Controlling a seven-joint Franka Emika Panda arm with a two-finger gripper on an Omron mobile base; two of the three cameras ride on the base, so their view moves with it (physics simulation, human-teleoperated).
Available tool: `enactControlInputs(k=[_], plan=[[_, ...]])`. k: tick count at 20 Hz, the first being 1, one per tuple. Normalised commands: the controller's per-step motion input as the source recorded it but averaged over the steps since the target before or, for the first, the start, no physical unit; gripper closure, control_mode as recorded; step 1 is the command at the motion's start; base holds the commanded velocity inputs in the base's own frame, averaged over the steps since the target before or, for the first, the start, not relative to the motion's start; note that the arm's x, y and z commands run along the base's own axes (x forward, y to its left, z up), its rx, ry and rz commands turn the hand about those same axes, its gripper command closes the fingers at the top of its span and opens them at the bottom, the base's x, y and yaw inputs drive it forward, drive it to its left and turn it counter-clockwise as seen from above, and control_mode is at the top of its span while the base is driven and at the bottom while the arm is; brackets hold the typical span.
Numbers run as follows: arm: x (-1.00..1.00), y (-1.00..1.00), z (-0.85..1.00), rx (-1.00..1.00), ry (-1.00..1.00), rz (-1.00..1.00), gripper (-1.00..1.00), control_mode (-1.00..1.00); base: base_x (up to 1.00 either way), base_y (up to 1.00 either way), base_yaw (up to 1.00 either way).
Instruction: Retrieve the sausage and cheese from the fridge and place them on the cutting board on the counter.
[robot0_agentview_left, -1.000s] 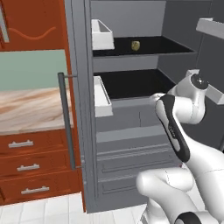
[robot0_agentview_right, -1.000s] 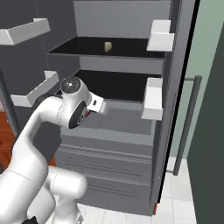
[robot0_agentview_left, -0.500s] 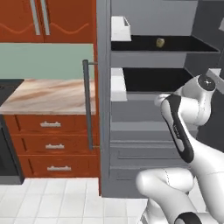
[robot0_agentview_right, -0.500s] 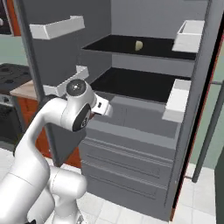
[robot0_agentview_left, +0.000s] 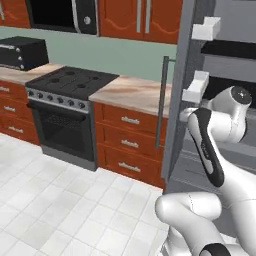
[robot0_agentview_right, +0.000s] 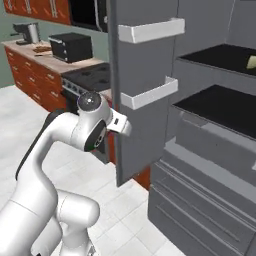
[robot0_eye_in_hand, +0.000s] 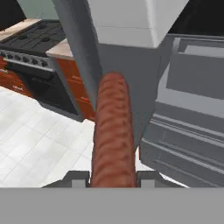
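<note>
In the hand view the sausage (robot0_eye_in_hand: 112, 131) is seen clamped between the two fingers of the gripper (robot0_eye_in_hand: 113, 178), whose jaws are closed on its lower end. The reddish-brown cylinder runs up the middle of that view, away from the hand, and its rounded far end is set against the grey edge of the open fridge door (robot0_eye_in_hand: 118, 65). Beyond it, white floor tiles (robot0_eye_in_hand: 39, 144) and the red-brown drawers (robot0_eye_in_hand: 78, 83) under the counter (robot0_eye_in_hand: 61, 49) are visible, with a black stove (robot0_eye_in_hand: 35, 39) to the left.

In the right base view the fridge (robot0_agentview_right: 210, 150) is shown standing open, its door (robot0_agentview_right: 145, 100) carrying two white bins (robot0_agentview_right: 150, 31). On the upper dark shelf (robot0_agentview_right: 215, 57), at the far right edge, the cheese (robot0_agentview_right: 251, 61) is seen as a small yellowish lump. The arm's wrist (robot0_agentview_right: 95, 127) is held just left of the door, in front of the stove.

In the left base view the marbled counter (robot0_agentview_left: 135, 92) is shown between the stove (robot0_agentview_left: 70, 82) and the fridge door (robot0_agentview_left: 175, 100), with a microwave (robot0_agentview_left: 60, 15) above the stove and a black toaster oven (robot0_agentview_left: 22, 52) at the far left. The arm (robot0_agentview_left: 215, 145) is folded close beside the door's edge.
</note>
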Motion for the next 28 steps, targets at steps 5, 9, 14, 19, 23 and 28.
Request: enactControlInputs(k=[5, 9, 14, 19, 23, 28], plan=[[0.00, 0.00, 0.00, 0.00, 0.00, 0.00, 1.00, 1.00, -0.35, 0.00, 0.82], [0.00, 0.00, 0.00, 0.00, 0.00, 0.00, 1.00, 1.00, -0.27, 0.00, 0.88], [0.00, 0.00, 0.00, 0.00, 0.00, 0.00, 1.00, 1.00, -0.14, -0.01, 0.84], [0.00, 0.00, 0.00, 0.00, 0.00, 0.00, 1.00, 1.00, -0.01, -0.02, 0.74], [0.00, 0.00, 0.00, 0.00, 0.00, 0.00, 1.00, 1.00, 0.03, 0.00, 0.64], [0.00, 0.00, 0.00, 0.00, 0.00, 0.00, 1.00, 1.00, 0.10, 0.00, 0.58]])
